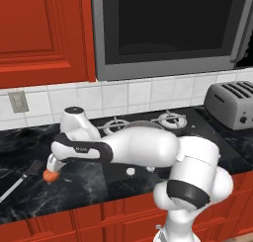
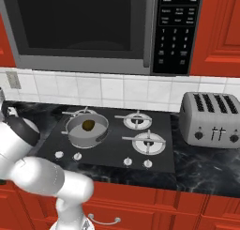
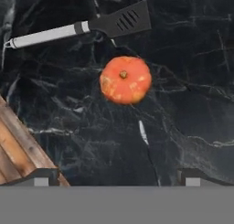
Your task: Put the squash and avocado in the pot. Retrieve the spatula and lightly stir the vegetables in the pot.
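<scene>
Near the bench's (image 1: 89, 184) front edge, left of the stove (image 2: 112, 144), the squash (image 3: 125, 79) sits on open black marble, orange-red with a brown stem dot. Wide-open jaws hover above it. Just beside lies the spatula (image 3: 82, 25). Avocado (image 2: 87, 125) rests inside the pot (image 2: 86, 135).

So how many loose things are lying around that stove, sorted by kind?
Vegetables: 2, the squash on the counter and the avocado in the pot
Cookware: 1, the pot
Utensils: 1, the spatula beside the squash
Appliances on the counter: 1, the toaster
Total: 5
</scene>
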